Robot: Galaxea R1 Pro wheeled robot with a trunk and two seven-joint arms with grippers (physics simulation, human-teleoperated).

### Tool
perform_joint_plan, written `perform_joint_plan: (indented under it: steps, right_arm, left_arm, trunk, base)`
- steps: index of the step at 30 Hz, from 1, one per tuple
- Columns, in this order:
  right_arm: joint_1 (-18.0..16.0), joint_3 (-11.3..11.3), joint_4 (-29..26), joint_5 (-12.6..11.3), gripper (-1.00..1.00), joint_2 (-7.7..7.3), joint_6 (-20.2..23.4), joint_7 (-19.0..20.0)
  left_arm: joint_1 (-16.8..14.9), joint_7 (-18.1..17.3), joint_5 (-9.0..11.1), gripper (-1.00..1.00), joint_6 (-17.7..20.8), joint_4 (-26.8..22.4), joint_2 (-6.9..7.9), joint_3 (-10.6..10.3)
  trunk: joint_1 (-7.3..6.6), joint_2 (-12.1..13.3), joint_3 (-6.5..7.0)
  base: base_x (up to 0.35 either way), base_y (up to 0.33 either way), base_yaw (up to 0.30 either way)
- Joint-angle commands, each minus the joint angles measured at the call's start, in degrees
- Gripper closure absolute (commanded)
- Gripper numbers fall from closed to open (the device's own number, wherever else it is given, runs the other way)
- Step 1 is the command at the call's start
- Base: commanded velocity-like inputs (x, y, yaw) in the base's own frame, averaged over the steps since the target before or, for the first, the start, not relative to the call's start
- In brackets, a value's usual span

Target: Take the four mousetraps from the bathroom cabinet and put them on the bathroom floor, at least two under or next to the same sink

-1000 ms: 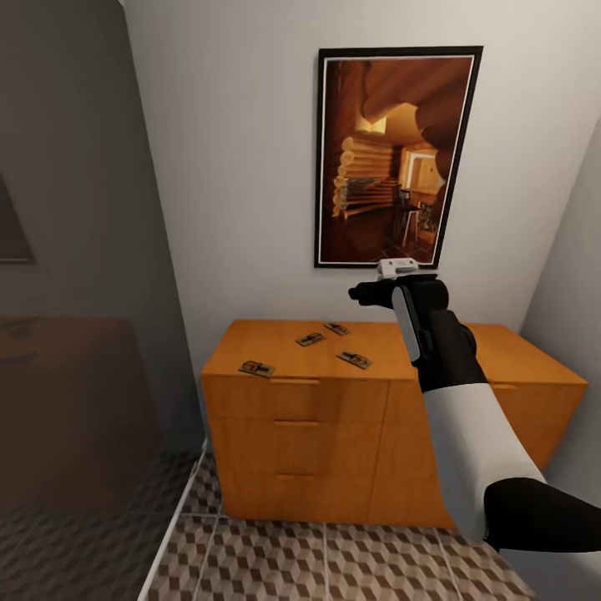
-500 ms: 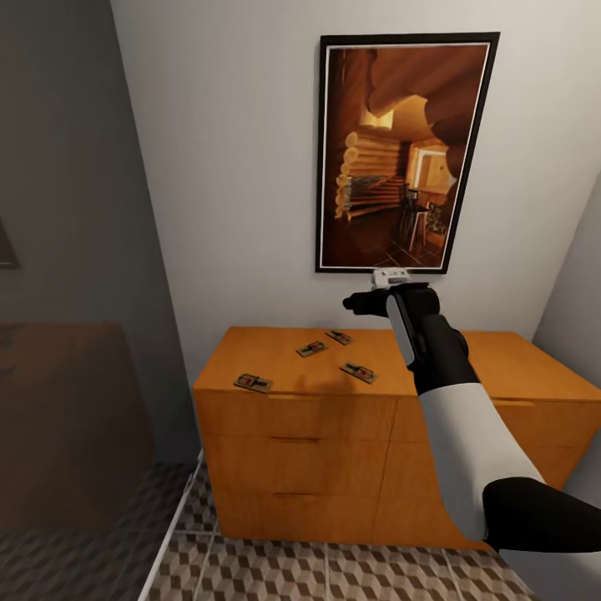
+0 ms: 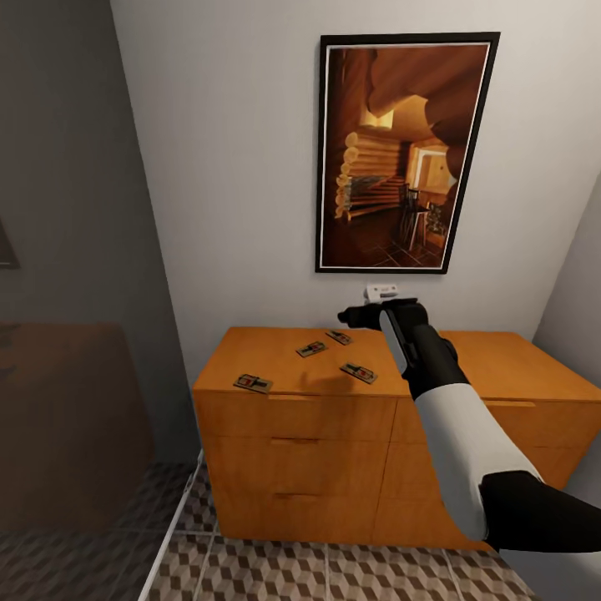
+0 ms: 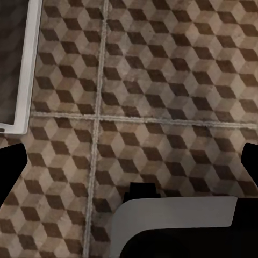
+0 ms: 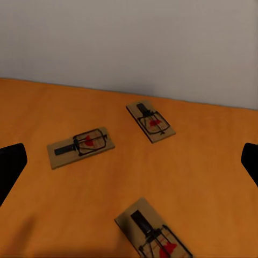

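Right wrist view: brown red-marked mousetraps (image 5: 80, 146) flat between wide-apart right claw (image 5: 129, 161) tips

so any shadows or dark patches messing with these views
Head view: the right arm casts a soft shadow on the cabinet top, left side dim. Right wrist view: three mousetraps sharp, evenly lit, faint shadow at one corner. Left wrist view: floor crisp.

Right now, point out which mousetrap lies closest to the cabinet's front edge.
The leftmost mousetrap, alone near the cabinet's front-left edge. The other three cluster farther back toward the wall, near the right claw.
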Motion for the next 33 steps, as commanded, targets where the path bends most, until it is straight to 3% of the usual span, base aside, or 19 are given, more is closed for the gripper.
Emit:
perform_joint_plan:
  steps: [1, 16, 33]
  right_arm:
    - [-0.04, -0.01, 0.29, 0.26, -1.00, 0.01, 0.13, 0.33]
    - [-0.04, -0.08, 2.52, 0.26, -1.00, -0.13, -2.50, 0.40]
    - [-0.04, -0.10, 3.86, 0.26, -1.00, -0.18, -2.99, 0.40]
  left_arm:
    - [0.03, 0.01, 0.02, -1.00, -0.06, -0.10, -0.01, 0.13]
    - [0.03, 0.02, 0.02, -1.00, -0.05, -0.10, -0.01, 0.13]
    - [0.03, 0.02, -0.08, -1.00, -0.06, 1.15, -0.01, 0.18]
  trunk:
    - [0.00, -0.03, -0.05]
    - [0.00, -0.03, -0.05]
    - [0.00, -0.03, -0.05]
  base:
    - [0.000, 0.000, 0.000]
    - [0.017, 0.000, 0.000]
    - [0.186, 0.000, 0.000]
